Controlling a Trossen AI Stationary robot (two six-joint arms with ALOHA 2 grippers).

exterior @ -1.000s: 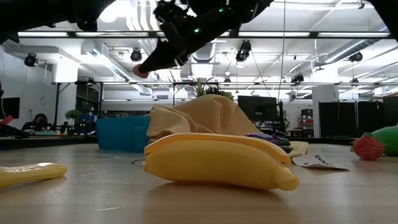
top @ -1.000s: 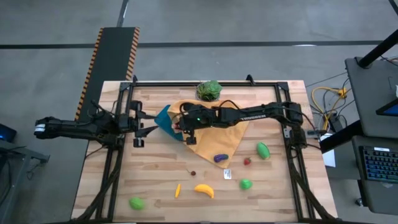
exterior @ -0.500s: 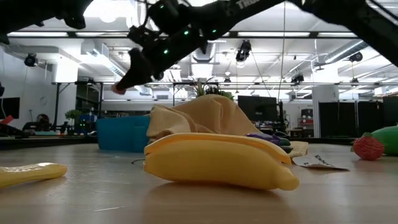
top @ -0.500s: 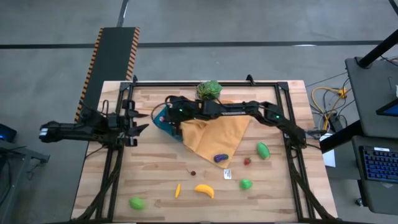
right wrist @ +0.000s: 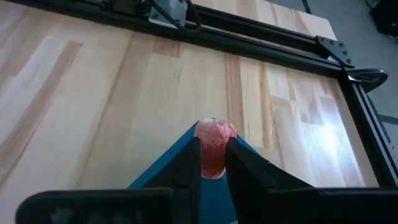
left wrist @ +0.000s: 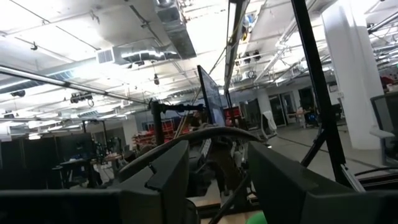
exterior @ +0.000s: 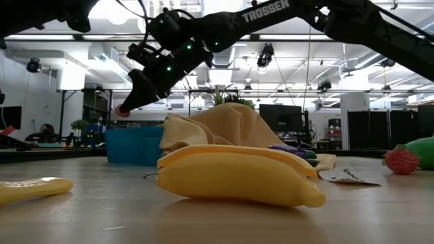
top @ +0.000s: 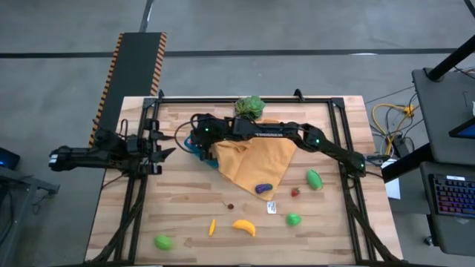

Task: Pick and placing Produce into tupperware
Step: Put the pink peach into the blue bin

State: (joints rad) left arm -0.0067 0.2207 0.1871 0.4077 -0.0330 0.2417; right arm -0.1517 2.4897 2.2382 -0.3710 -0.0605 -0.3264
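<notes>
My right gripper [top: 195, 139] reaches over the orange-yellow cloth [top: 256, 159] and is shut on a small red piece [right wrist: 213, 132]. It hangs above the blue-teal tupperware [exterior: 132, 146], whose corner [right wrist: 163, 171] shows beneath the fingers. My left gripper [top: 166, 144] waits open at the table's left edge, just left of the tupperware. On the bare wood lie the banana [top: 243, 227], an orange-yellow piece [top: 212, 226], three green pieces [top: 162, 241] [top: 294, 219] [top: 314, 179], a red one [top: 295, 192] and a brown one [top: 230, 206]. A purple one [top: 263, 188] rests on the cloth's near corner. My right gripper pinches the small red piece [exterior: 122, 112] between its two fingers [right wrist: 186, 162], at their free ends. The fingers slant downward from the table's right side. The piece is lifted clear, hanging in the air above the tupperware.
A leafy plant [top: 251, 107] stands at the far edge behind the cloth. A white tag [top: 272, 208] lies near the purple piece. Black frame rails [top: 133, 193] run along the table's sides. Bare wood lies open between the tupperware and the near produce.
My right gripper has carried the red piece from above the cloth toward the table's left, and has sunk lower, until it hangs over the tupperware. My left arm has drawn back a little toward the table's left edge.
</notes>
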